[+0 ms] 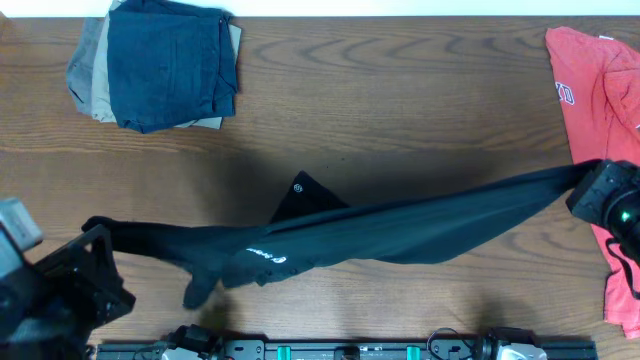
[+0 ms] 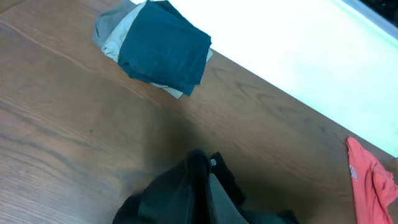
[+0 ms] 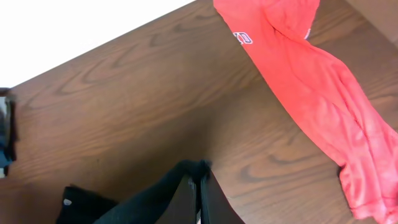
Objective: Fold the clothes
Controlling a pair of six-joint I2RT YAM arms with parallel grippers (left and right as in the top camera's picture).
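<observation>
Seemingly mid-spread, left gripper (image 1: 97,236) and right gripper (image 1: 586,180) clamp the black T-shirt (image 1: 400,230) taut between them; next, lay it flat.

Dark wood-grain table (image 1: 420,100) w/ white strip (image 1: 400,6) along far edge.

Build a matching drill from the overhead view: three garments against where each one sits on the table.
Things:
1. black T-shirt
2. red T-shirt
3. folded stack of garments, dark blue on top

Places:
A. far left corner
B. right edge
C. stretched left to right along the near side

Pairs: 1-C, 2-B, 3-A
</observation>
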